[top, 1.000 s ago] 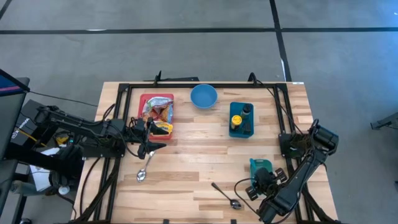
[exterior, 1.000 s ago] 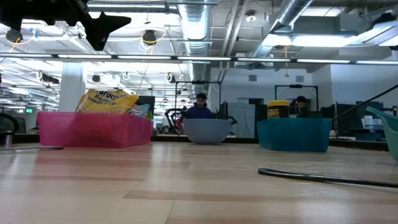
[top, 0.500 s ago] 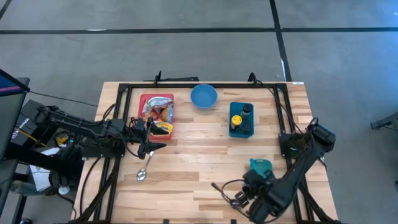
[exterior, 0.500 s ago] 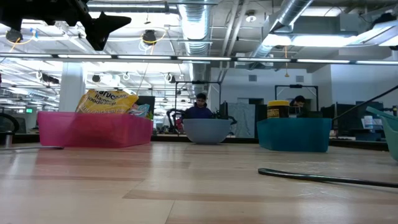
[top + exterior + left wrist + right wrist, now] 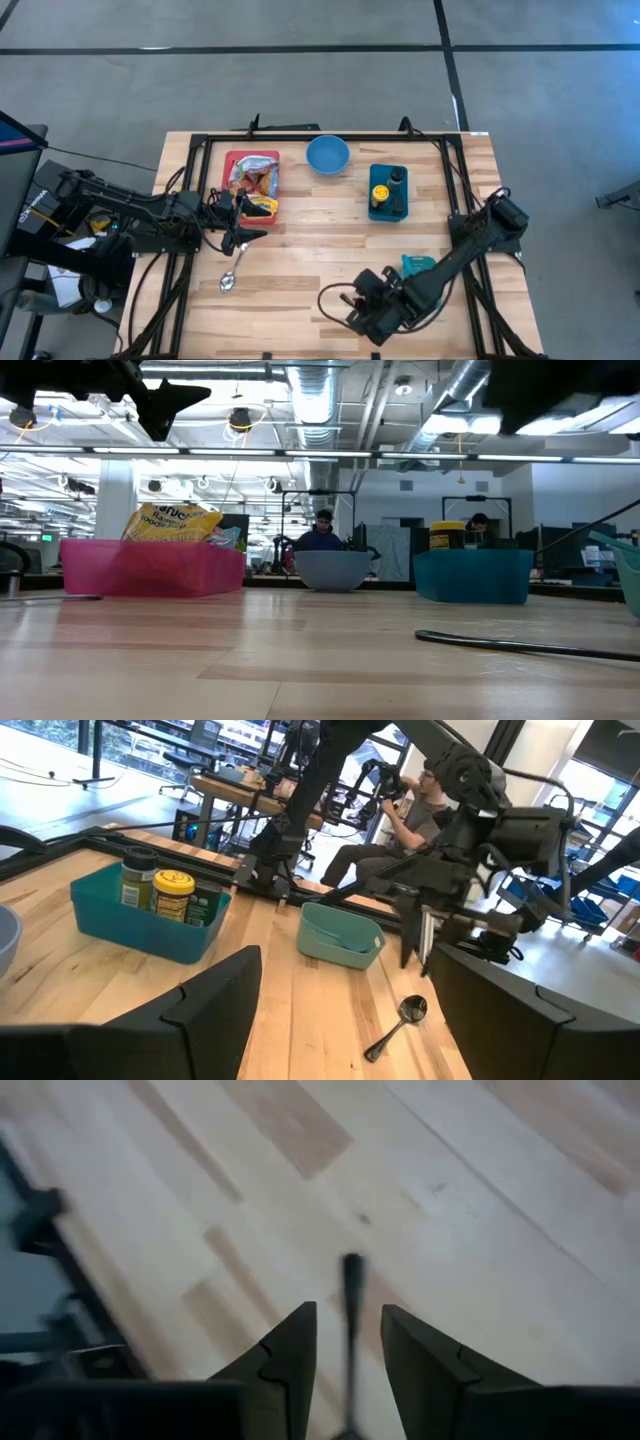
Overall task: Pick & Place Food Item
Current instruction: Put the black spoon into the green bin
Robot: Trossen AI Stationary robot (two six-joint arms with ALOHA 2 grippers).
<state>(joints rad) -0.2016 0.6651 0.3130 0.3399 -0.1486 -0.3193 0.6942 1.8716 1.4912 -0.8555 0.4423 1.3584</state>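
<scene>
Snack bags fill a pink bin (image 5: 253, 180) at the far left, and jars stand in a teal bin (image 5: 388, 192). A blue bowl (image 5: 327, 155) sits between the two bins. My right gripper (image 5: 348, 1320) hovers over a dark spoon (image 5: 400, 1018) that lies flat on the table near its front edge. The fingers point steeply down, a narrow gap between them, and the spoon's handle (image 5: 352, 1295) shows through that gap well below. My left gripper (image 5: 258, 222) waits open and level beside the pink bin, with nothing in it.
A small teal container (image 5: 420, 266) stands just right of my right gripper. A silver spoon (image 5: 230, 275) lies near the left arm. Black frame rails (image 5: 320, 136) and cables run along the table's far and side edges. Bare wood (image 5: 320, 240) spans the middle.
My right gripper has swung toward the table's left edge along the near side, risen a little and turned at the wrist. It now hangs over the dark spoon. The spoon has stayed where it lay on the table.
</scene>
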